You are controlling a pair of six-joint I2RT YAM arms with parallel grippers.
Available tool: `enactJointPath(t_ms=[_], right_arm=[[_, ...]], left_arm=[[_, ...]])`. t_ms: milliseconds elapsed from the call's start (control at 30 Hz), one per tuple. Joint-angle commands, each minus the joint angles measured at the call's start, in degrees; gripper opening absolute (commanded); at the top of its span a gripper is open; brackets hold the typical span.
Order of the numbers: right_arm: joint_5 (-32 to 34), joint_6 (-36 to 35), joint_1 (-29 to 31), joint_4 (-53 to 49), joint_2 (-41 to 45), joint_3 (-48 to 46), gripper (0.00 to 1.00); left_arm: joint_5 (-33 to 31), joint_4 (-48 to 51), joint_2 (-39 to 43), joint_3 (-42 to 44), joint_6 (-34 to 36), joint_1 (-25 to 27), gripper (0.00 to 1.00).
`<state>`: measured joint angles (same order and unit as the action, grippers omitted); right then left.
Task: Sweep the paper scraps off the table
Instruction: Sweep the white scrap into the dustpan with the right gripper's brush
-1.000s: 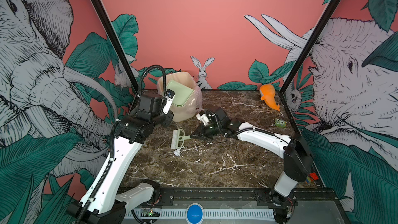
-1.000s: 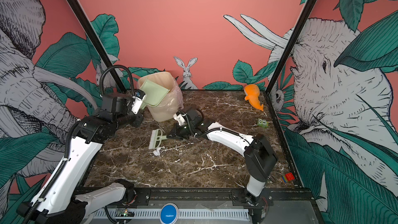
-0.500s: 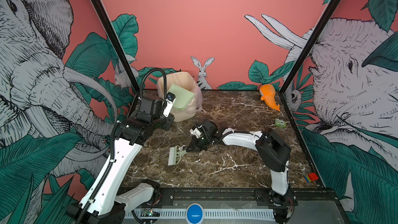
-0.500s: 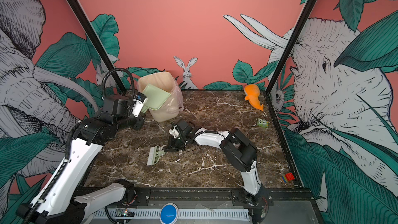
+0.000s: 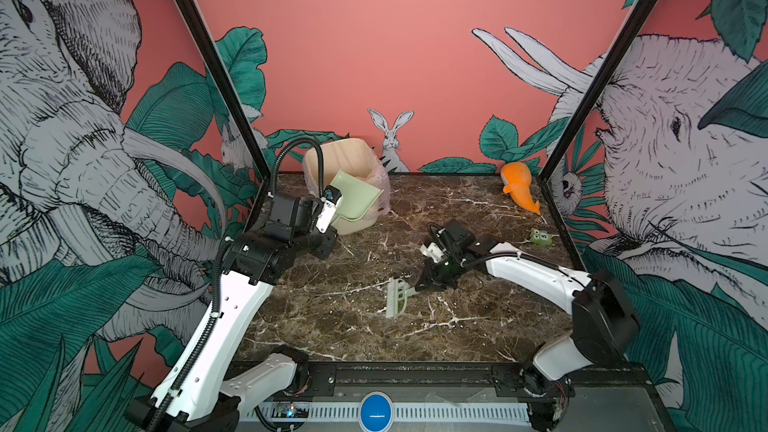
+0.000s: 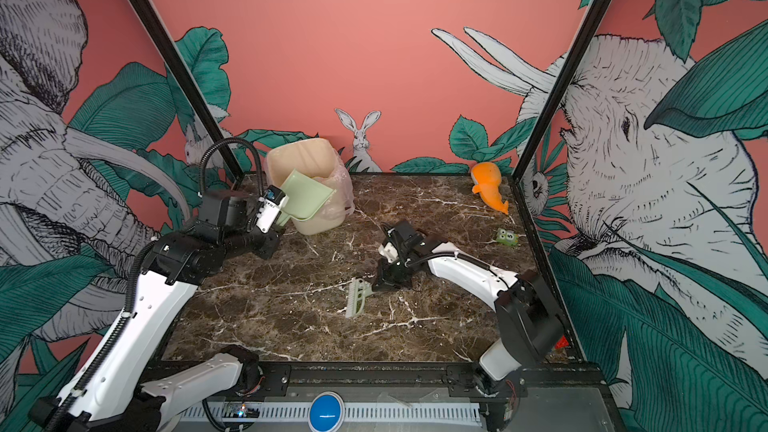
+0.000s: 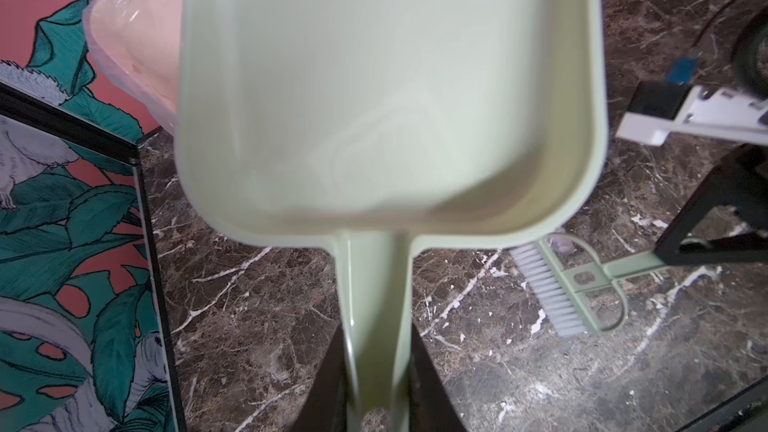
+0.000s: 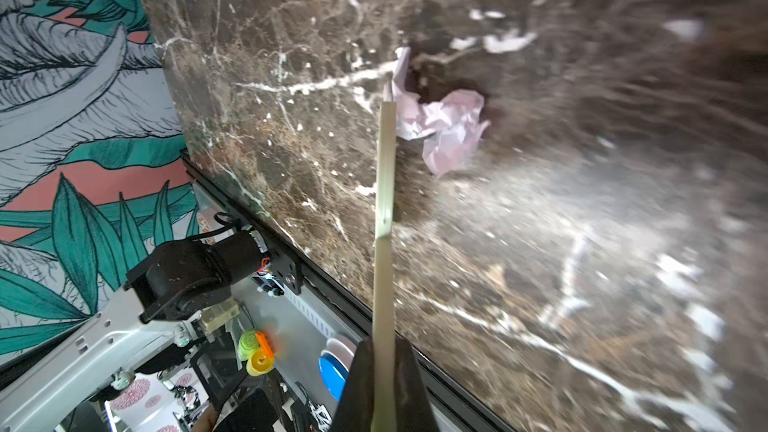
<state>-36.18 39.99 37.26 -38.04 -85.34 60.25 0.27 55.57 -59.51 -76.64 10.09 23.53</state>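
Green brush (image 5: 397, 303) in right claw (image 5: 420, 285), paper scrap (image 8: 451, 130) beside

1. left arm (image 5: 232, 313): white upper link slanting up from the base, black elbow bent, forearm about level. left gripper (image 5: 336, 218) carried high, jaws narrowly parted and clamped on the handle of the dustpan (image 5: 357, 197), whose pan sits just ahead of the fingertips
2. right arm (image 5: 536, 277): white forearm stretched low, wrist bent downward. right gripper (image 5: 424, 280) pinched tight on the thin handle of the brush (image 5: 397, 303), its head just beyond the fingertips
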Motion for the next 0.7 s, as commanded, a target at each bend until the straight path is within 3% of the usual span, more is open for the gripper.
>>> enactJointPath(t_ms=[0, 333, 500, 567, 667], right_arm=[[2.7, -8.2, -3.4, -13.1, 4.5, -0.6, 0.0], [7.5, -14.2, -8.1, -27.5, 12.3, 5.6, 0.0], [15.3, -19.7, -8.6, -36.5, 12.1, 12.0, 0.0], [18.1, -21.6, -8.6, -38.1, 10.7, 13.8, 0.0], [21.3, -24.1, -8.6, -39.0, 7.3, 17.2, 0.0]], left_arm=[[2.6, 2.1, 1.4, 1.5, -0.9, 1.2, 0.08], [2.2, 5.8, -1.0, 6.1, -2.2, 9.4, 0.09], [2.6, 6.4, -2.2, 12.0, -6.0, 18.2, 0.08], [-1.7, 6.8, -3.8, 12.8, -6.9, 23.5, 0.07], [-1.7, 6.0, -7.5, 12.6, -8.1, 26.9, 0.07]])
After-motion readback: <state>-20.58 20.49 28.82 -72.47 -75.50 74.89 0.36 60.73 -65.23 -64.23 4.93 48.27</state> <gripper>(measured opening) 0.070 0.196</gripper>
